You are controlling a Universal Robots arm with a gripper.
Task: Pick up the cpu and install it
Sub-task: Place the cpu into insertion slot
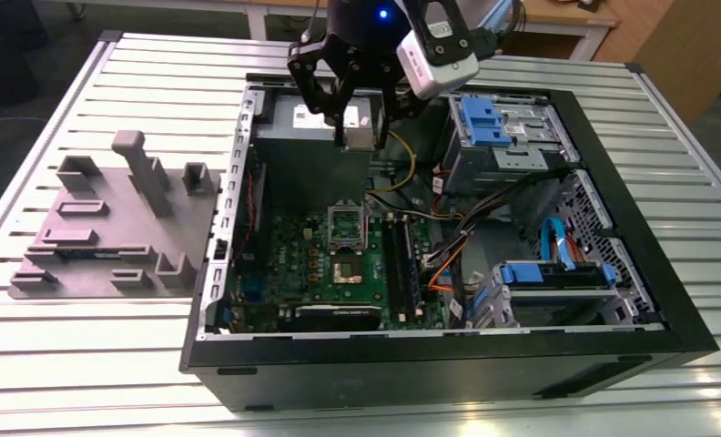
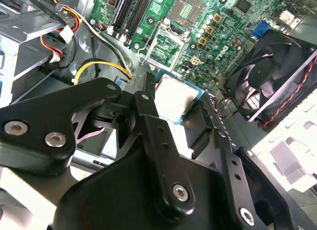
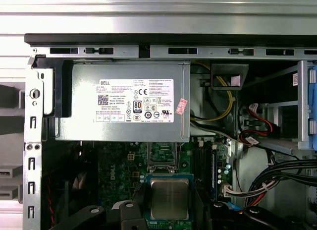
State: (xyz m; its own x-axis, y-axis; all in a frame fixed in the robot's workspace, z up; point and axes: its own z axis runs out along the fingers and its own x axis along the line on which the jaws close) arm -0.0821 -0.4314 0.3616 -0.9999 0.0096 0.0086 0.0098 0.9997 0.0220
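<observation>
My fingers (image 2: 147, 98) pinch the cpu (image 2: 176, 98) by two opposite edges, its silvery top showing in both wrist views. I hold it in the air over the open computer case (image 1: 458, 362), above the green motherboard (image 1: 298, 264), near the grey power supply (image 3: 124, 74).

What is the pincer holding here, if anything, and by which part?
The pincer holds the cpu, clamped by two opposite side edges, its silvery top left uncovered.
</observation>
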